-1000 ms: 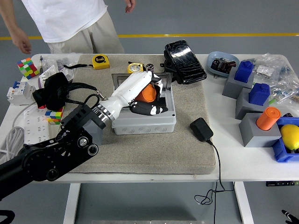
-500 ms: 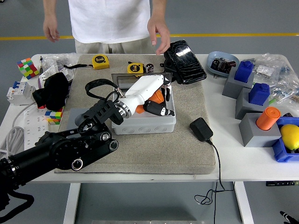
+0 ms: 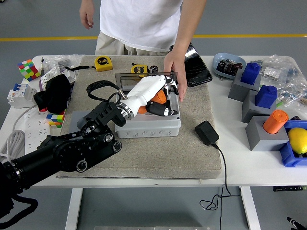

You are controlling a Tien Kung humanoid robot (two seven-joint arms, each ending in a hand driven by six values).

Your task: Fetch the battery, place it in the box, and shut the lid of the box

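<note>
Head view: left hand (image 3: 160, 96) is reaching into the open grey box (image 3: 148, 125) at the desk's middle, its fingers curling around an orange battery (image 3: 156, 97) inside. A person's hand (image 3: 171, 72) is touching the box's far right corner.

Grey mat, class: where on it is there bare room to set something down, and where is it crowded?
Bare: the mat's near strip between the box and its front edge, and the right part around the black adapter. Crowded: the box itself, where the left hand and a person's hand meet, and the far edge with tape measures.
</note>
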